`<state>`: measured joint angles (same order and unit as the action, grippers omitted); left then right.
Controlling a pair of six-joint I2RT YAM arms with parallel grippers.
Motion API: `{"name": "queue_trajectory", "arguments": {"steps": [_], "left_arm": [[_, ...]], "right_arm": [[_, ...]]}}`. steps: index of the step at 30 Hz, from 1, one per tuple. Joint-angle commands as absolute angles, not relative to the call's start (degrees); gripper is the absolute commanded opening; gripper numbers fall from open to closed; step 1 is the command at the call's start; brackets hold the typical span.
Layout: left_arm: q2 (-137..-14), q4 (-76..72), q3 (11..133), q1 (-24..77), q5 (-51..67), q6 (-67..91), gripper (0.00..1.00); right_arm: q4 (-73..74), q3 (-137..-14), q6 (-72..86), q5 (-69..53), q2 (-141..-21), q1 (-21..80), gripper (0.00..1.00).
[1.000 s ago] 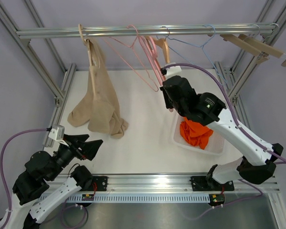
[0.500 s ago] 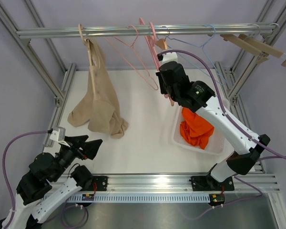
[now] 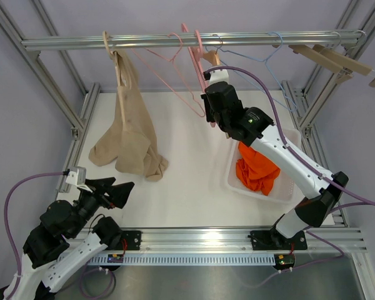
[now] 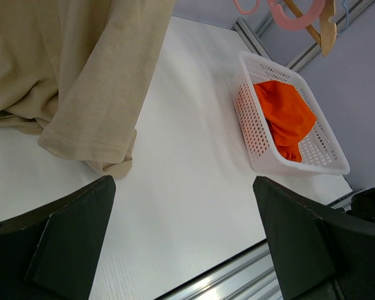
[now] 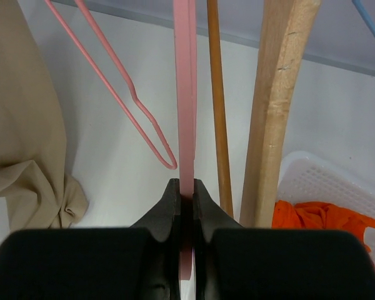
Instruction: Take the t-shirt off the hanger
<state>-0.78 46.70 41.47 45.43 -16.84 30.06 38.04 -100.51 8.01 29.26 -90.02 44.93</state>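
Right pincer (image 5: 186, 192) clamps the bare pink hanger (image 5: 186, 94), left pincer (image 4: 187, 225) gapes wide, and the beige t-shirt (image 3: 130, 134) likely needs freeing next.

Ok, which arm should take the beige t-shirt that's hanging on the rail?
Left, probably. The left gripper is open and empty, facing the beige t-shirt on its own side. The right gripper is shut on the pink hanger, farther away.

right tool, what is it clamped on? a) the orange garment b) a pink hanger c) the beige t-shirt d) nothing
b: in the right wrist view the right tool is shut on the flat pink hanger, while the beige t-shirt hangs off to one side and the orange garment lies in the basket.
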Motion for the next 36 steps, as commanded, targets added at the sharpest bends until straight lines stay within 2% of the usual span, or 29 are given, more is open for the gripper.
{"name": "queue_trajectory", "arguments": {"steps": [1, 4, 8, 9, 15, 22, 26, 33, 36], "left_arm": [[1.23, 44.30, 40.96, 45.44, -18.46, 30.76, 0.99], [0.97, 44.30, 41.04, 45.35, -18.46, 30.76, 0.99], [1.05, 44.38, 40.96, 45.44, -18.98, 30.76, 0.99], [1.14, 44.38, 40.96, 45.35, -18.98, 30.76, 0.99], [0.79, 44.38, 40.96, 45.44, -19.07, 30.67, 0.99], [0.62, 44.30, 41.13, 45.18, -19.51, 30.41, 0.99], [0.62, 44.30, 41.66, 44.04, -20.30, 30.06, 0.99], [0.44, 44.38, 42.63, 43.24, -24.34, 30.14, 0.99], [1.93, 44.47, 42.19, 43.15, -25.13, 30.58, 0.99]], "right_arm": [[36.39, -100.71, 7.39, 28.65, -87.27, 44.47, 0.00], [38.32, -103.96, 6.77, 29.00, -89.11, 44.47, 0.02], [38.42, -102.84, 7.82, 29.18, -88.42, 44.47, 0.24], [37.97, -101.61, 8.17, 28.74, -87.11, 44.47, 0.34], [36.48, -97.92, 10.02, 28.83, -79.47, 44.56, 0.53], [34.99, -95.89, 11.07, 25.93, -72.25, 46.75, 0.56], [31.30, -96.85, 9.85, 26.54, -72.94, 55.25, 0.57], [25.23, -110.09, 6.77, 24.87, -87.68, 65.29, 0.63], [24.17, -118.37, 4.93, 24.70, -95.52, 66.27, 0.69]]}}
